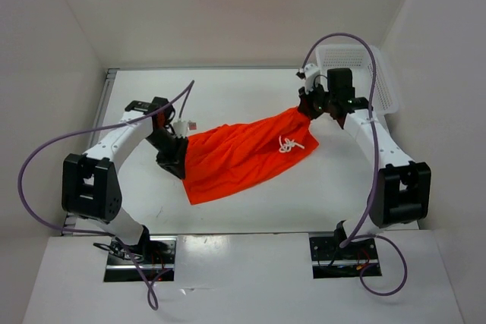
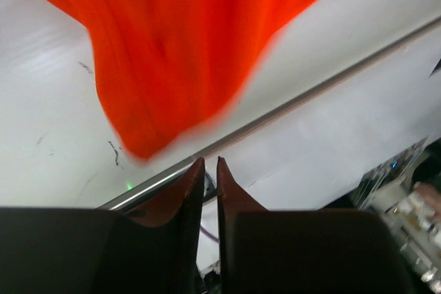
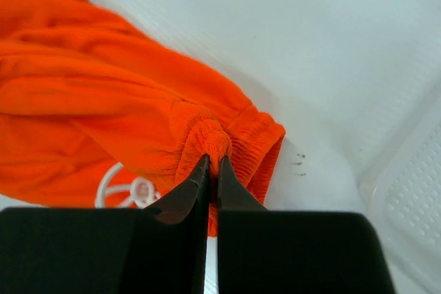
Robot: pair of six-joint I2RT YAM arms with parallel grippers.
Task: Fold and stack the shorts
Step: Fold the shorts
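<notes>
Orange shorts (image 1: 239,158) lie spread across the middle of the white table (image 1: 228,96), and we see them drawn out on a slant from the near left to the far right. Their white drawstring (image 1: 288,144) sits in a knot on top of the cloth, toward the right end. At that end the waistband (image 3: 207,139) is gathered into a bunch, and the right gripper (image 3: 212,164) has its jaws pressed together on it. In the right wrist view we see orange fabric pinched at the very fingertips, with the cord's loops lying on the cloth to the left of the fingers. From above, the cloth narrows to a point where this gripper holds it.

At the opposite edge of the shorts we find the left gripper (image 1: 173,158). In the left wrist view its jaws stand almost together, with only a thin slit between them and nothing visible in it. A blurred orange corner lies just ahead of the tips and apart from them.

Farther out, a white basket (image 1: 357,73) stands at the far right corner of the table, just behind the right gripper. A metal rail (image 2: 310,94) runs along the table's edge in the left wrist view. We see purple cables (image 1: 45,157) looping off both arms.
</notes>
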